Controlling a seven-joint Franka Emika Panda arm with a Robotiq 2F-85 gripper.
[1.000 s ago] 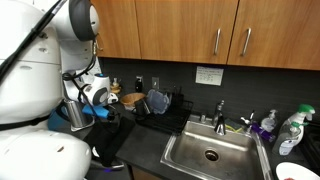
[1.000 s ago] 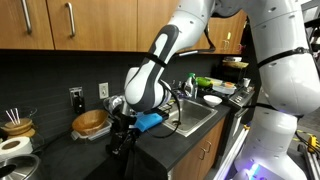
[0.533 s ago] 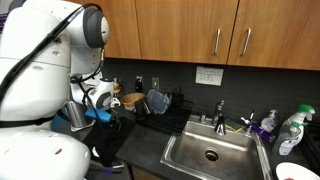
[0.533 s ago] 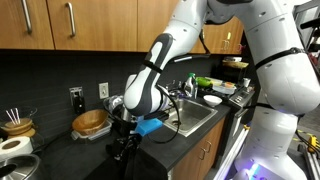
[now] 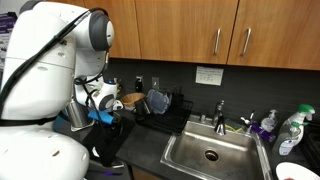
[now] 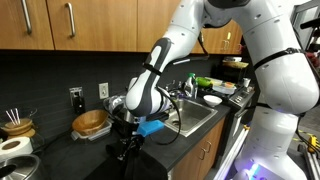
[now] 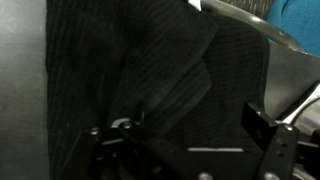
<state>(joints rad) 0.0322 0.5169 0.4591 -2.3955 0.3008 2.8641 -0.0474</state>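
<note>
A dark ribbed cloth [image 7: 150, 70] lies crumpled on the black counter and fills most of the wrist view. My gripper [image 7: 180, 135] hangs just above it, open, one finger [image 7: 262, 125] on the right and its partner low at the left, with only cloth showing between them. In both exterior views the gripper [image 5: 110, 138] [image 6: 125, 150] points down at the counter's near end, over the dark cloth [image 5: 108, 155], which is hard to tell from the counter. Nothing is held.
A wooden bowl [image 6: 90, 122] [image 5: 130, 100] and a dish rack [image 5: 165, 105] stand against the back wall. The steel sink [image 5: 210, 152] with its faucet [image 5: 220, 115] is beside them, bottles [image 5: 290, 130] beyond it. Cups with sticks [image 6: 15, 125] stand at the counter's near end.
The arm has sunk a little toward the counter and the cloth. The jaws have stayed open.
</note>
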